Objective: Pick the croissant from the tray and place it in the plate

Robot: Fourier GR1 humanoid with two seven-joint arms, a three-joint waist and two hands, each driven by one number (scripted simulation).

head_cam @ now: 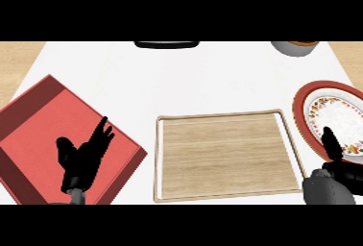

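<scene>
The wooden tray (220, 115) lies in the middle of the white counter, and its bare floor shows no croissant. At the right edge sits the plate (340, 120), white with a red rim and a flower band. My right hand (342, 172) is at the lower right, over the plate's near rim and just right of the tray. No croissant shows anywhere; whether that hand hides it cannot be told. My left hand (83, 158) rests open at the lower left, fingers up.
A red open box lies turned like a diamond under my left hand. At the counter's far edge are a black object (166, 44) and a grey pot (297, 47). Wood surface shows at both top corners.
</scene>
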